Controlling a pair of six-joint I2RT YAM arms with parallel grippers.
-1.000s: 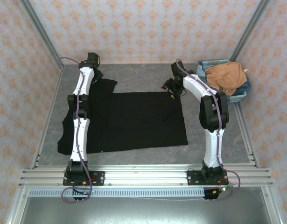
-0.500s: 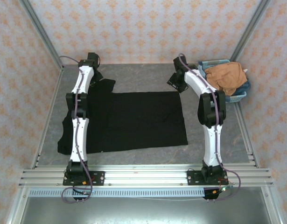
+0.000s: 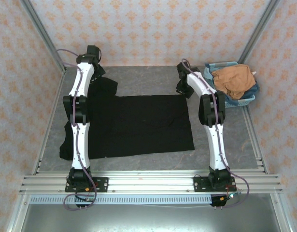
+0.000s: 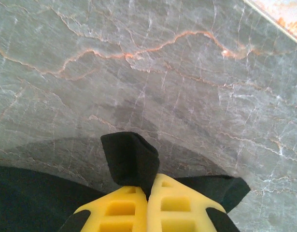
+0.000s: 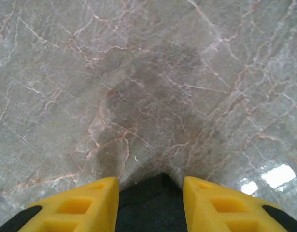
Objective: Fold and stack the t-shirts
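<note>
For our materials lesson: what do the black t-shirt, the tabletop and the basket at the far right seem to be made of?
Black t-shirt: soft matte cloth, likely a cotton knit; it lies limp and its corner folds over. Tabletop: grey marble look with orange veins and a slight sheen; possibly printed laminate. Basket: light blue, probably plastic, with a rigid-looking rim.

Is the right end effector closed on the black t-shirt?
No, the right end effector is open, its yellow fingers apart with the black t-shirt corner between them.
</note>
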